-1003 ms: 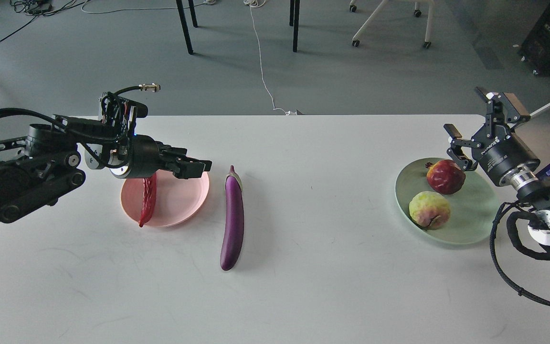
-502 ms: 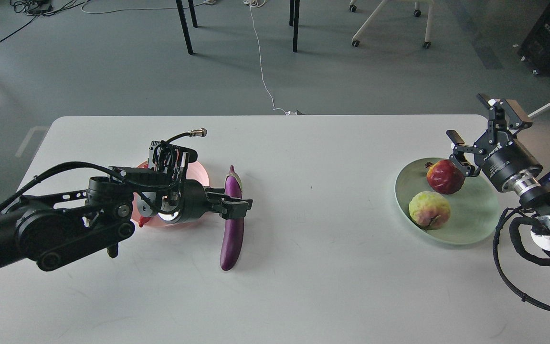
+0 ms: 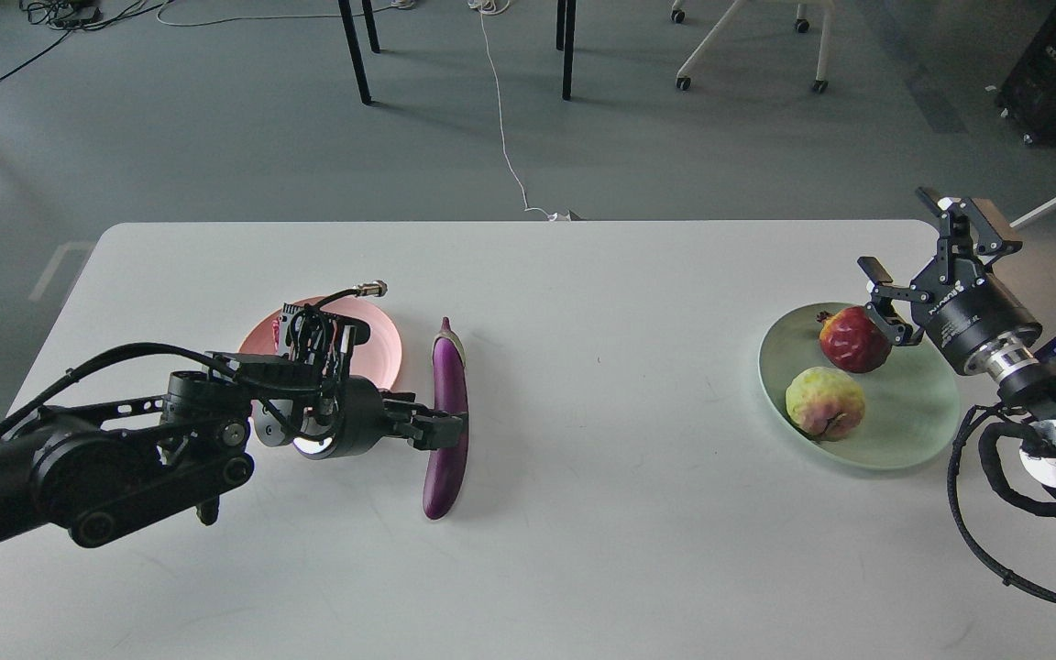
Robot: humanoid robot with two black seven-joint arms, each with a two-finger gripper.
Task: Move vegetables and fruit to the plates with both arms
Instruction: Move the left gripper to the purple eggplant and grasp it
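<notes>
The purple eggplant (image 3: pixel 450 376) lies lengthwise on the white table, just right of the pink plate (image 3: pixel 381 339). My left gripper (image 3: pixel 445 429) is low at the eggplant's middle, its fingers open against it. My left wrist covers much of the pink plate, and the red chili pepper is hidden behind it. The dark red fruit (image 3: pixel 853 341) and the yellow-green fruit (image 3: pixel 823 401) sit on the mint green plate (image 3: pixel 922 403). My right gripper (image 3: pixel 900 234) is open and empty, just behind and right of the dark red fruit.
The white table (image 3: pixel 629 513) spans the view, with its far edge at the back. Beyond it are table legs (image 3: pixel 356 55), a white cable (image 3: pixel 505 137) on the grey floor and a wheeled chair base (image 3: pixel 748 46).
My left arm came down and moved right, from above the pink plate to the eggplant's middle. My right gripper stayed close to the dark red fruit. The eggplant and fruits stayed put.
</notes>
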